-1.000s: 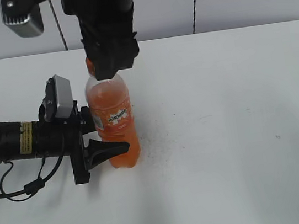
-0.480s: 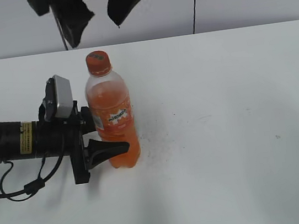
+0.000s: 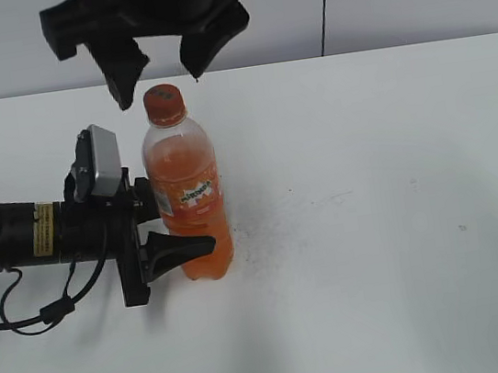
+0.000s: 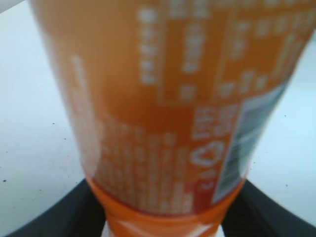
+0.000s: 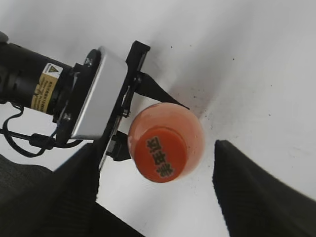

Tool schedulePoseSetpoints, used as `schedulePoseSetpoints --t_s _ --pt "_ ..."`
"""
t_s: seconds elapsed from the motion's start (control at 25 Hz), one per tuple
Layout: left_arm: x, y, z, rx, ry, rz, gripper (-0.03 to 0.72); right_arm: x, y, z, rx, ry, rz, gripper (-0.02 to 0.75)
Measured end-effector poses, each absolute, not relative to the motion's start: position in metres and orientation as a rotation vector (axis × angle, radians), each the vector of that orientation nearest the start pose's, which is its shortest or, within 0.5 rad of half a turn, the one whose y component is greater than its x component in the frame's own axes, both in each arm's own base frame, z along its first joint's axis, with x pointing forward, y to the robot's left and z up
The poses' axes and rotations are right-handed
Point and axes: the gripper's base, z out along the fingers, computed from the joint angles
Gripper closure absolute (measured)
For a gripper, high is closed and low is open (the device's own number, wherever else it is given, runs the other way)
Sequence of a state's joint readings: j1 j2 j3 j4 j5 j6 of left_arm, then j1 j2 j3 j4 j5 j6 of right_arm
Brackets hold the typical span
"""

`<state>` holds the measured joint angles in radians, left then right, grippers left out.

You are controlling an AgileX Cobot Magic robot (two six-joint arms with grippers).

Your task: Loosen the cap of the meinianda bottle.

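Surface: white table.
Bottle: meinianda bottle upright at left, unmoved.
Left gripper: clamped on the bottle's lower body, unchanged.
Right gripper: fingers spread, above the cap, lower than half a second ago.

Seen from above, the cap sits on the meinianda bottle, its orange top bearing dark printing. The right pincer is spread wide: one dark ribbed finger at the lower left, the other at the lower right, both clear of the cap, which lies between them. Beside the bottle on the left, the left pincer reaches in from a black arm with a silver box and a yellow label. The desk is white with small dark specks.
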<state>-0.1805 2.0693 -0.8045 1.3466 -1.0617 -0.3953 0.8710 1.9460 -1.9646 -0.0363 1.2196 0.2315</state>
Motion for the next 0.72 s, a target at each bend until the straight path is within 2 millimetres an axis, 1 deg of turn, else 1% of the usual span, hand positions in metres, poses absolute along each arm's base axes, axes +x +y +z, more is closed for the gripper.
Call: schedulePoseSetpoints --t_s 0.12,0.44,0.72 --pt "0.300 -0.133 0.095 1.299 1.599 -0.854 0.285 0.279 0.326 0.331 -0.865 2.596 0.275 0.207" --pt "0.300 -0.133 0.095 1.299 1.599 -0.854 0.285 0.280 0.328 0.327 -0.868 2.604 0.269 0.287" --pt "0.300 -0.133 0.095 1.299 1.598 -0.854 0.285 0.281 0.329 0.322 -0.871 2.614 0.262 0.318"
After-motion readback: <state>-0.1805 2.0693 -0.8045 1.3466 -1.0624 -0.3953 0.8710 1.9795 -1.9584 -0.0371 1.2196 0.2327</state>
